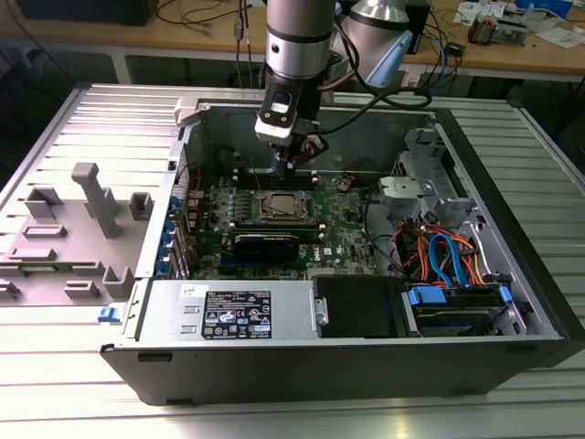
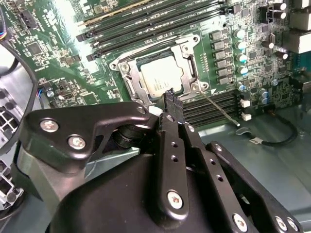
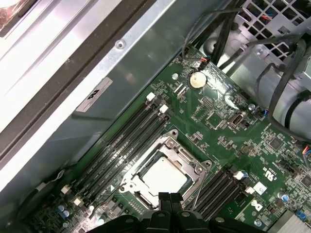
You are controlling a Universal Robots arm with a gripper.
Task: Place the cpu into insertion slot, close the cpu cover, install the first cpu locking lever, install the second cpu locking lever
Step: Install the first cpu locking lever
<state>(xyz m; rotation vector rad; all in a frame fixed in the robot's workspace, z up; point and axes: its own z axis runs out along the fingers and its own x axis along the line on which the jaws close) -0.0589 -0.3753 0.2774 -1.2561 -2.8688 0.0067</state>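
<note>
Gripper point(image 3: 169, 198) hangs low over the board, fingers pinched together on nothing. Cpu point(image 2: 163, 77) lies flat in the insertion slot point(image 2: 124, 68), just ahead of the fingertips, and the cpu cover point(image 2: 187, 63) is folded down over its edges. Seating looks done, closing does not. One thin locking lever point(image 2: 218, 108) stands loose beside the tips. A narrow closed tip probably suits pressing such a wire.

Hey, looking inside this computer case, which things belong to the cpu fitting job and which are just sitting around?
Job: gripper, cpu, cpu cover, insertion slot, locking lever.
Just there: memory slots, coin battery, drive cables, power supply, grey fixtures.
</note>
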